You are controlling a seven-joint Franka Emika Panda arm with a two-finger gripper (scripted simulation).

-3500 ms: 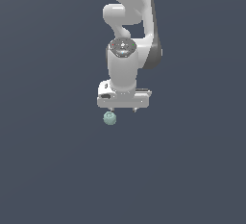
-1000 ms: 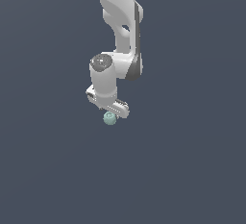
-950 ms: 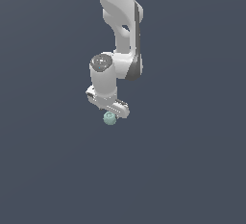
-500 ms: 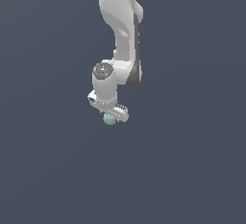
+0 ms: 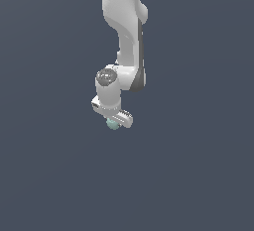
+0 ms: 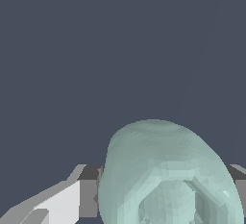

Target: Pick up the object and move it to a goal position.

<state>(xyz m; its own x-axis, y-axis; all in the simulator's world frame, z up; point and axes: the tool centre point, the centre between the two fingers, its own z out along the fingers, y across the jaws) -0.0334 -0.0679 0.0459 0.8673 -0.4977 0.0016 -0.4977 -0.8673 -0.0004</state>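
The object (image 5: 112, 124) is a small pale teal-green ball that peeks out just under the white hand in the exterior view. My gripper (image 5: 113, 120) sits directly over it, and the hand's crossbar slants down toward the exterior view's right. In the wrist view the ball (image 6: 166, 175) looms large, and its mottled surface fills the gap between the two fingers. One white finger (image 6: 67, 201) with a dark pad presses one flank, and the other pad (image 6: 238, 180) meets the opposite flank. The gripper is shut on the ball.
A plain dark blue-grey ground (image 5: 198, 175) surrounds the ball on every side. The white arm (image 5: 126, 31) rises from the hand toward the top of the exterior view. No goal marker shows.
The hand has turned and come down over the ball, now hiding only its upper part. The arm's upper links have straightened a little. The ball stays at nearly the same spot.
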